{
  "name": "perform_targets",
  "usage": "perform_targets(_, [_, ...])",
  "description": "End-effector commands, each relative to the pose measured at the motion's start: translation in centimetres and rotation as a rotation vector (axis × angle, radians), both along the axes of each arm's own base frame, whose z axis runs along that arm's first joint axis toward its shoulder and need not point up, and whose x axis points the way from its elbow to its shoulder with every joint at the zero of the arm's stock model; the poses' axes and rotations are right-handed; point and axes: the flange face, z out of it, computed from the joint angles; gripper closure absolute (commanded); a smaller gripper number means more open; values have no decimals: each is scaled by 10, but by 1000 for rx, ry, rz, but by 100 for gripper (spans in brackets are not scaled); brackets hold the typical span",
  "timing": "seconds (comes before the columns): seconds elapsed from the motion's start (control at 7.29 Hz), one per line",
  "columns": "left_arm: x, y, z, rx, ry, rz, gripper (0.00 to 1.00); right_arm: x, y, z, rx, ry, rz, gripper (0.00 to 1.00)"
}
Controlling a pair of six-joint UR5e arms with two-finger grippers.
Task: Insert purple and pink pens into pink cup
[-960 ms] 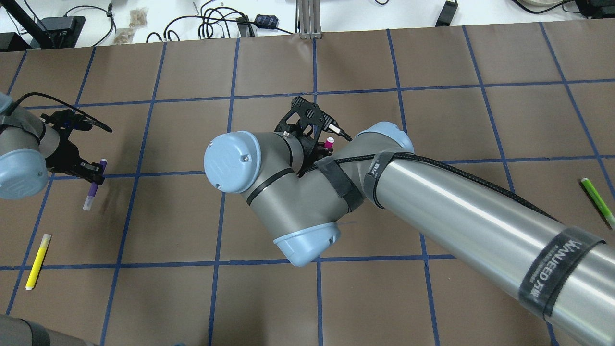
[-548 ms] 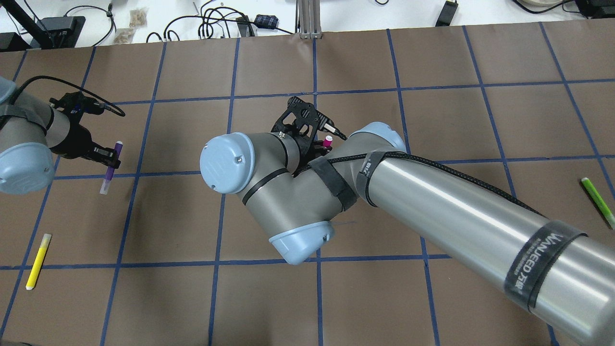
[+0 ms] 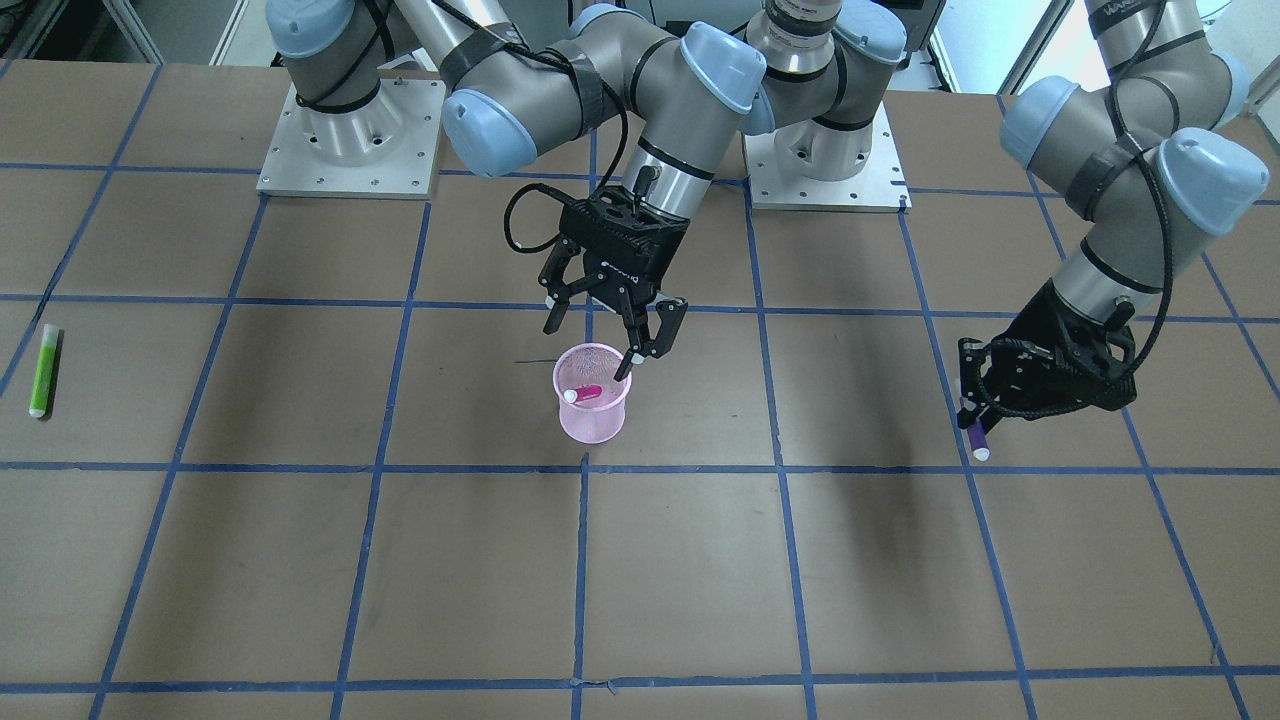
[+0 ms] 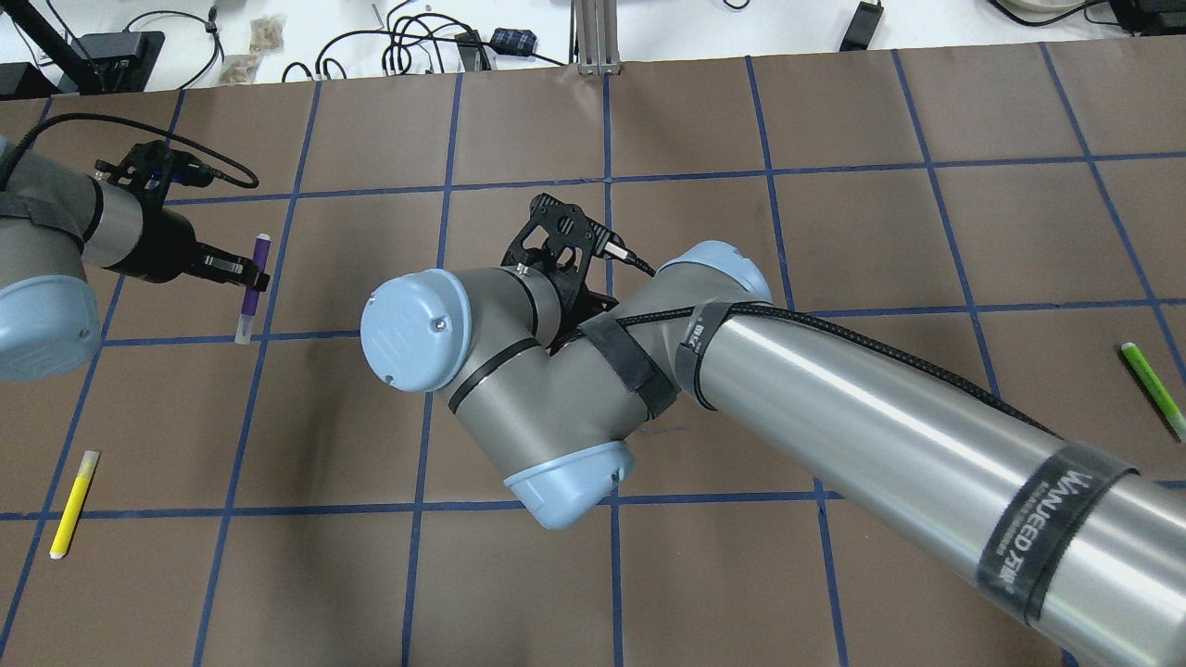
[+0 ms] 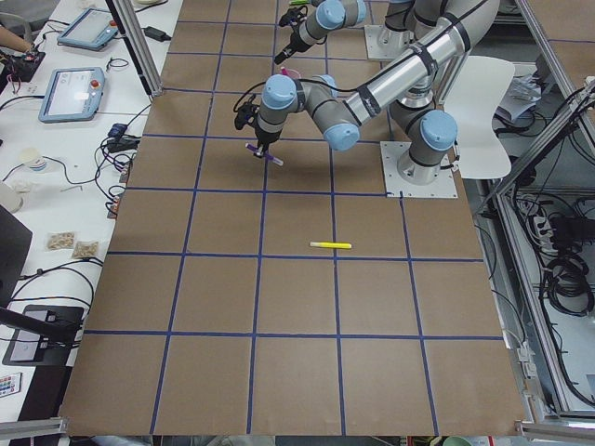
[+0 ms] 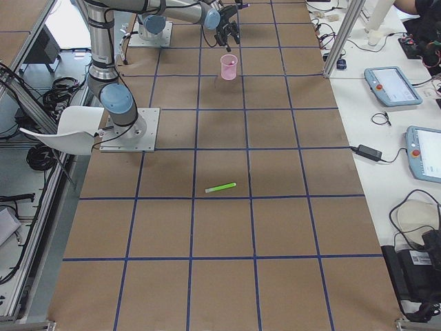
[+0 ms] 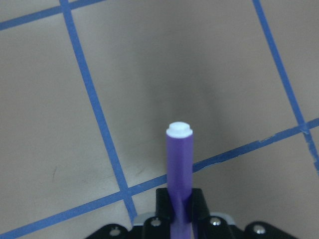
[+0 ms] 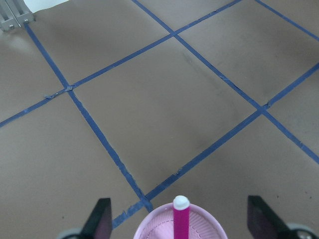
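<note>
Reading the front-facing view left to right: far left on the table (image 3: 300, 560) we log a green highlighter (image 3: 44, 370), lying flat, not a task item, well apart from everything. Centre: the pink cup (image 3: 592, 422) stands upright on the mat with the pink pen (image 3: 583, 394) already inside, leaning across the mouth, white tip toward the left rim. The right gripper (image 3: 603, 343) hangs just above the cup's far-right rim, claw spread wide and holding nothing; the right wrist view confirms both fingers far apart on either side of the pen, not touching it. We count the pink half as done. Right side: the left gripper (image 3: 975, 415) is pinching the purple pen (image 3: 977, 438) across its barrel, white end pointing down and away from the claw; the pen looks clear of the table, with only bare mat and tape lines beneath it in the left wrist view. It is well apart from the cup, about two grid squares to the right. So the purple half is only picked up, not delivered. We judge what's left is to carry it over to the cup, line it up above the opening, lower it and let go; the right arm crowding the rim may need to clear out first. A yellow highlighter (image 4: 72, 503) lies near the robot's left side, also not ours.
</note>
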Motion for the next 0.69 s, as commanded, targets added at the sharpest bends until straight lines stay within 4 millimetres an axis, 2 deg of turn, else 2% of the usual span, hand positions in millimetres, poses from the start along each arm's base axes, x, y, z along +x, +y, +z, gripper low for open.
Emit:
perform_targets(0.0, [-64, 5, 28, -27, 74, 16, 100, -51, -31, 42, 95, 1, 134, 0])
perform_targets(0.14, [-100, 7, 40, -29, 132, 48, 100, -87, -48, 63, 160, -89, 184, 0])
perform_targets(0.27, [-128, 11, 54, -45, 194, 55, 100, -138, -66, 80, 241, -100, 199, 0])
perform_targets(0.41, [-158, 20, 63, -64, 212, -10, 100, -179, -76, 97, 299, -149, 247, 0])
perform_targets(0.55, [-190, 29, 70, -80, 212, -73, 100, -214, -75, 106, 377, -146, 266, 0])
